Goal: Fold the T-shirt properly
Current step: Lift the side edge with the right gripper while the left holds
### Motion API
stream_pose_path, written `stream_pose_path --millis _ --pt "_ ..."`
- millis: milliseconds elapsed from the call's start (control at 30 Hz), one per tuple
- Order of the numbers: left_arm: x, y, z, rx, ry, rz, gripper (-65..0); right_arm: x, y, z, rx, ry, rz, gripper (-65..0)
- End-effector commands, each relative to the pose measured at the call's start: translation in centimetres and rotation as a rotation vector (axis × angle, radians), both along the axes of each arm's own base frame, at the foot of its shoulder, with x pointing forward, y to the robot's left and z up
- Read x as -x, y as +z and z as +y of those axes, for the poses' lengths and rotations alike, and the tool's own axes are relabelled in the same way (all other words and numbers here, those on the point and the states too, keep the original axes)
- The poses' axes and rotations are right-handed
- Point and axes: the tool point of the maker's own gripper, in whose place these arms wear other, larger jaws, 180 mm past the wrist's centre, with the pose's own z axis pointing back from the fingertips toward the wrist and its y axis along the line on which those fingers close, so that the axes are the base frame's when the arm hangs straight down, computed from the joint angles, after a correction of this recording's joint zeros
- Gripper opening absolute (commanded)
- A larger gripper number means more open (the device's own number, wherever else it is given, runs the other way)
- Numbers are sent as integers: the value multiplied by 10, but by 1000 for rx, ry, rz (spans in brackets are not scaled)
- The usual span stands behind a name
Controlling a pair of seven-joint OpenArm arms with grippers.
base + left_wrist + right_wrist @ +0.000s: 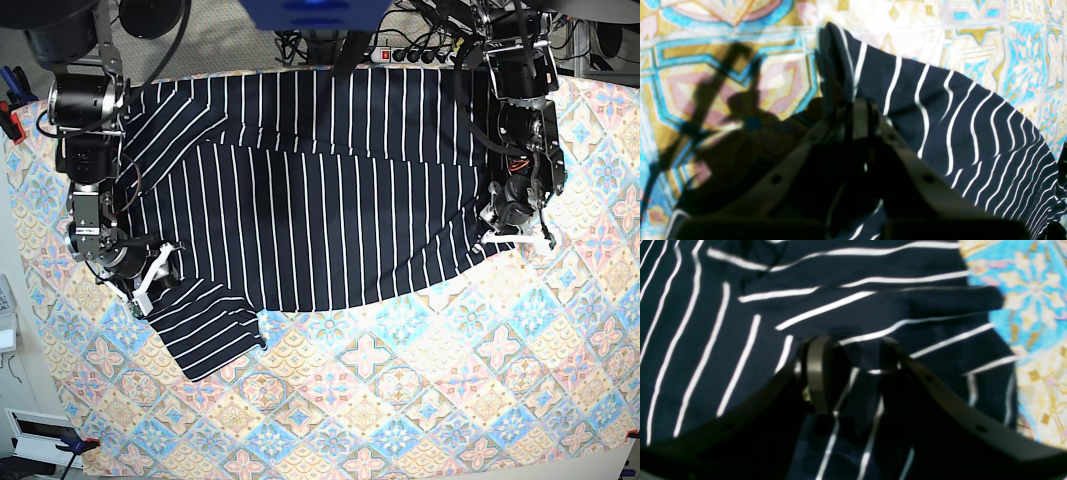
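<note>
The dark navy T-shirt (320, 200) with thin white stripes lies spread across the far half of the table, with a sleeve (205, 335) folded out at the front left. My left gripper (515, 240) is at the shirt's right edge. In the left wrist view it (858, 106) is shut on a raised fold of the shirt (957, 116). My right gripper (150, 278) is at the shirt's left edge by the sleeve. In the right wrist view its jaws (853, 360) stand around a bunch of the striped cloth (723, 323).
The pastel diamond-patterned tablecloth (400, 400) covers the whole table. A power strip and cables (420, 50) lie beyond the left edge. Clamps sit at the table's left corners (75, 445). Both arm bases stand at the far corners.
</note>
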Motion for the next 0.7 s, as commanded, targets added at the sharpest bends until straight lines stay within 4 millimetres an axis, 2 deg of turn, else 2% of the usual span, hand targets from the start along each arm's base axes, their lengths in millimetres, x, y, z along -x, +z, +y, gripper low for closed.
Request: stream_pose_path --millis 0,367,533,667 --pt "-7 8 5 -12 1 -19 -650 -19 23 -8 -4 -14 -70 -424" --pt "-7 8 5 -12 1 -19 -650 -24 28 -22 22 -36 -80 -422" --pt "-7 8 5 -12 1 -19 -650 -23 25 -25 31 -52 -71 -328" --pt "-7 8 5 -12 1 -19 -650 -13 12 -24 26 -51 -26 -227"
